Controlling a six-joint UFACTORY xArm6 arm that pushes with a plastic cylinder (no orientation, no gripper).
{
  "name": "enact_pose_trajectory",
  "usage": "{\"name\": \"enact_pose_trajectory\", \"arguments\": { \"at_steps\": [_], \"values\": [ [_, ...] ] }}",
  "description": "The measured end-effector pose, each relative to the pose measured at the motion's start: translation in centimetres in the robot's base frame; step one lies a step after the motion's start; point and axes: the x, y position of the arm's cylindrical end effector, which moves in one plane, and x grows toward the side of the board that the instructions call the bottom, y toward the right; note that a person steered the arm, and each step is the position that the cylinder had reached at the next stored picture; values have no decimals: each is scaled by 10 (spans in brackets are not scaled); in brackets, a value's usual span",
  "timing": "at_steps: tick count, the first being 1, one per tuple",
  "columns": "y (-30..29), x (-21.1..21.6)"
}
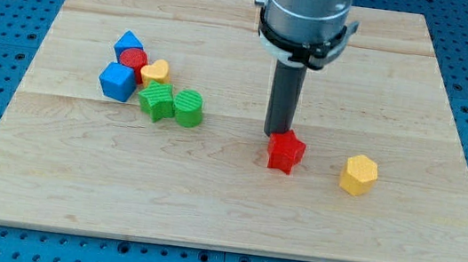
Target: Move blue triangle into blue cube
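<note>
We've no hand, just the rod; my tip (277, 135) sits touching the red star block (285, 152) at its 11 o'clock. Blue triangle (128, 44) lies well apart at our 10 o'clock, w/ blue cube (117, 82) just at its 6 o'clock on the tabletop (384, 221), near-touching.

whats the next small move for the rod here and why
Probably slide my tip away from the red star block toward the view's left. It sits just above that block, far from the cluster where the blue triangle rests just above the blue cube, with a red block between them. Approaching the triangle from the view's top would let me push it down toward the cube.
</note>
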Motion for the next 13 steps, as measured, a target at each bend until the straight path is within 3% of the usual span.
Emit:
{"name": "enact_pose_trajectory", "arguments": {
  "at_steps": [2,3,5,6,7,8,9,10,11,12,13],
  "values": [
    [8,-18],
    [-11,-101],
    [-247,-128],
    [-253,-176],
    [-296,-189],
    [-308,-147],
    [-271,-108],
    [-287,-97],
    [-317,-131],
    [-356,-97],
    [-287,-75]
  ]
}}
